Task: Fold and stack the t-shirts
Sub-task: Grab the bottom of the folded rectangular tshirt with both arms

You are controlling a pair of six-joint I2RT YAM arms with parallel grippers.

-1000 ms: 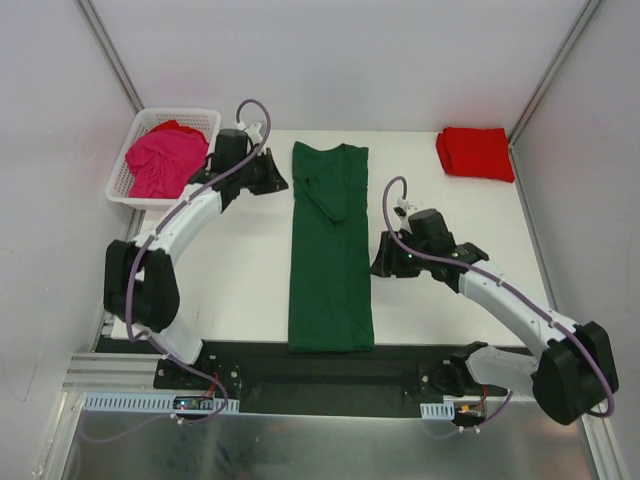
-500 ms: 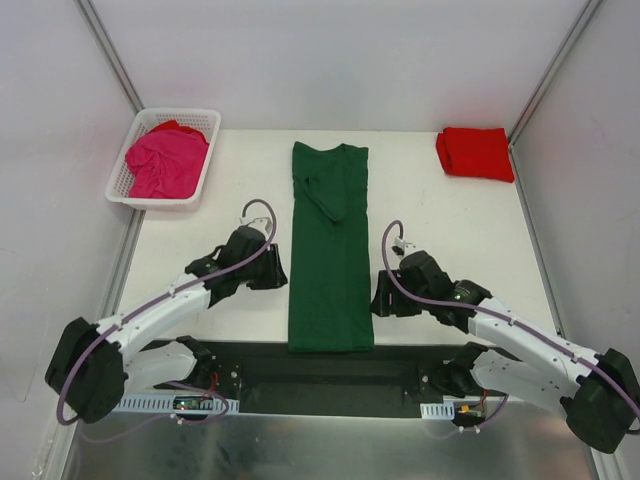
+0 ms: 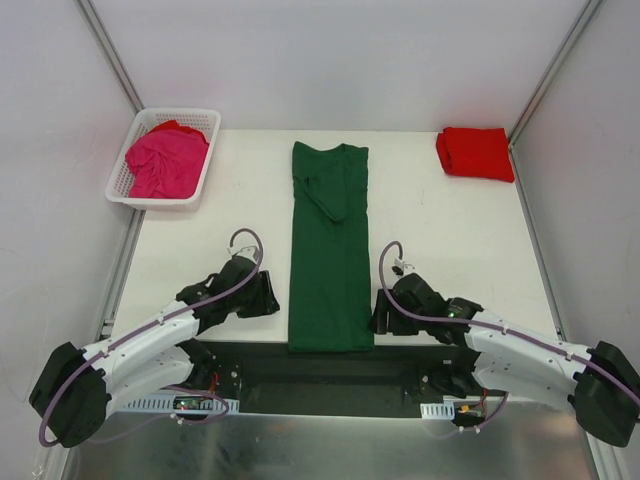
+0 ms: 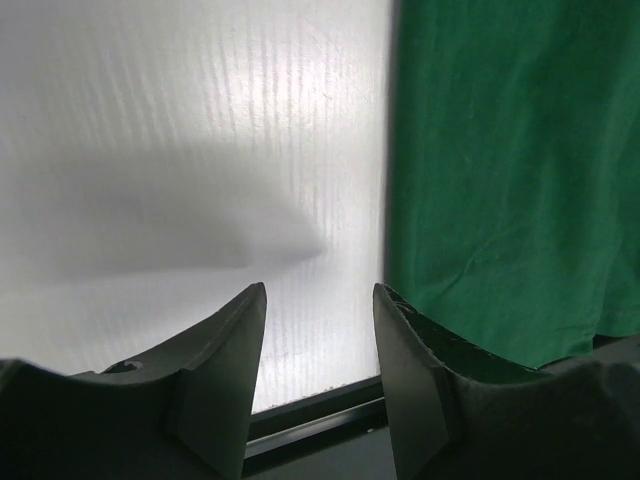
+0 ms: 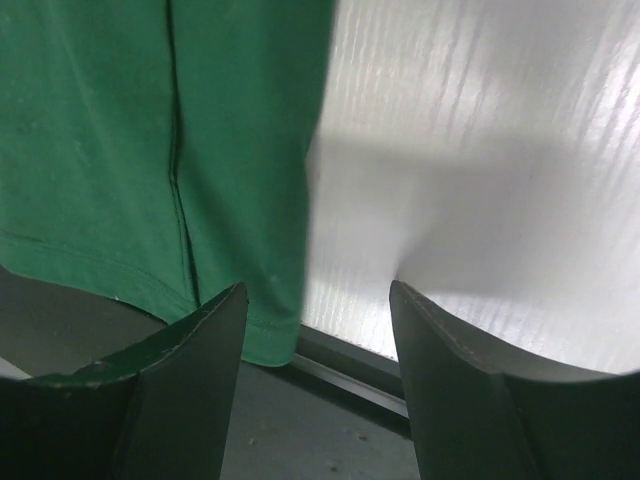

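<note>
- Status: green shirt (image 3: pixel 330 250) lies as a long narrow strip down the middle of the table (image 3: pixel 450 230), collar end far. Its hem (image 3: pixel 330 343) sits at the near edge, just lapping onto the black rail (image 3: pixel 320 368).
- Far right corner: red shirt (image 3: pixel 475 153), folded. Far left: pink shirt (image 3: pixel 165 162), bunched in the basket (image 3: pixel 205 118). Neither arm is near them.
- Beside the hem's left corner: left gripper (image 3: pixel 268 297), low, jaws part open, nothing between them. The left wrist view shows bare table in the gap and the shirt edge just to the right.
- At the hem's right corner: right gripper (image 3: pixel 378 315), jaws wider apart, nothing held. The hem corner shows through the gap in the right wrist view, but looks to lie on the table beneath the fingers (image 5: pixel 170 400), not pinched.
- Step in hand, as I read it: take both hem corners and fold the strip over toward the collar.
- To do it well: shift each gripper inward so its corner sits well inside the jaws. Use the overhang to get a finger underneath, and catch every layer, not only the top one.
- Close both together, lift level, carry at a matched pace so the strip doesn't skew. Lay the hem square on the far end and release only once it is flat.
- Watch the loose flap (image 3: pixel 335 195) near the collar — it could bunch under the fold.
- Writing: none readable — no brand, tag or label on shirts, basket or arms.
</note>
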